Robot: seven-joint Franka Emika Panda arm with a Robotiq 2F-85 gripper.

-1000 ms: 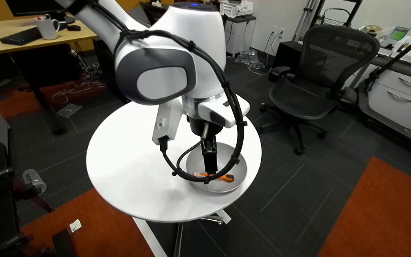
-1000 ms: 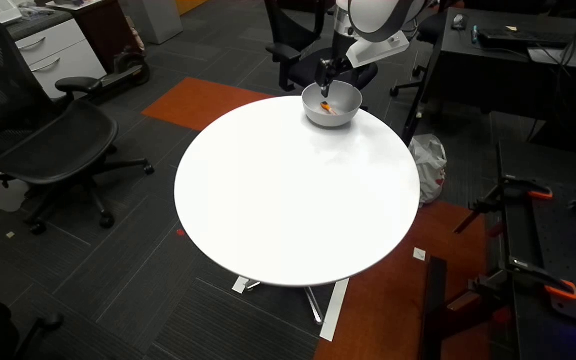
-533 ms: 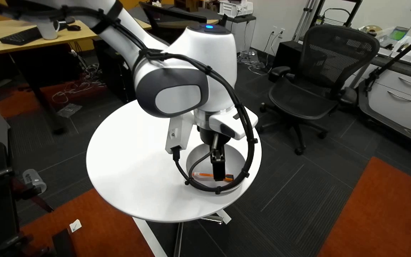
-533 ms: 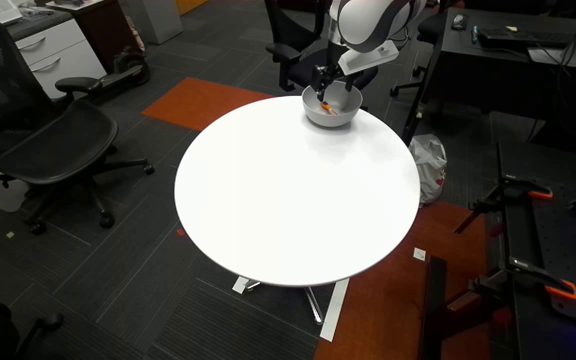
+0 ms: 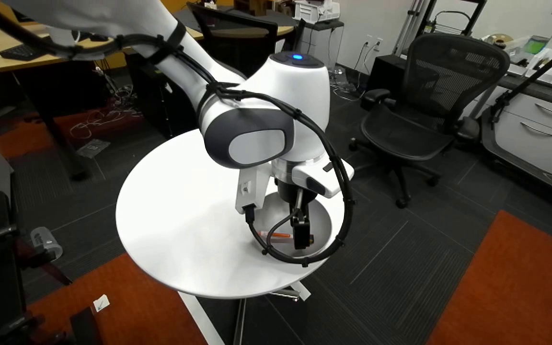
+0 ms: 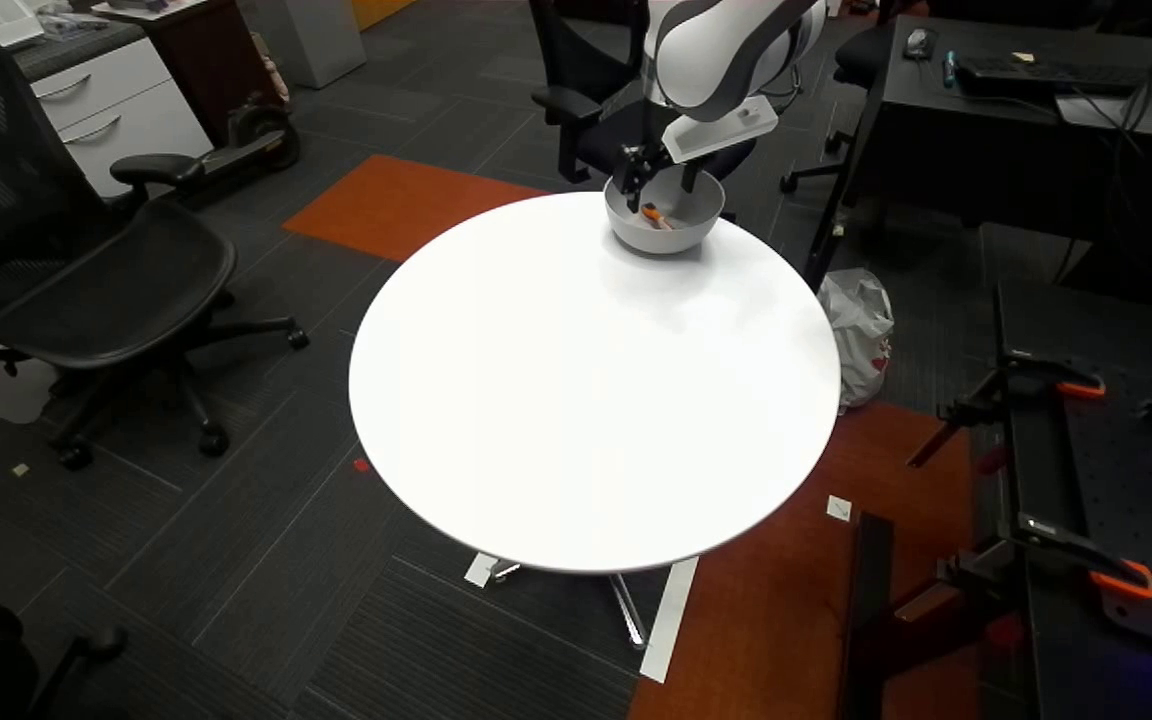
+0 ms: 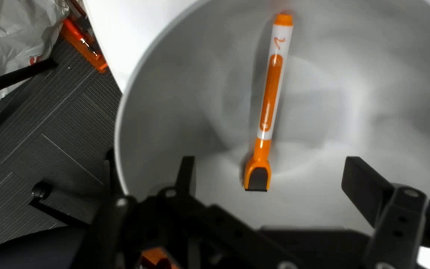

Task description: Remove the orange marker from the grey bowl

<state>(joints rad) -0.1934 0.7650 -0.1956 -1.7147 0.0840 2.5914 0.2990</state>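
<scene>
On dark carpet (image 6: pixel 286 520), one round white bench (image 6: pixel 556 400) carries one round grey bowl (image 6: pixel 658 241) at its one o'clock in an exterior view. One thin orange-and-white marker (image 7: pixel 272 87) lies inside; one black claw (image 7: pixel 271 162) gapes wide.

Orange marker (image 7: pixel 272 97): single orange squiggle on white part, letter or numeral indeterminable. Plastic bag (image 7: pixel 13 33): red print, illegible. White floor card (image 5: pixel 101 303): dark mark, illegible.
</scene>
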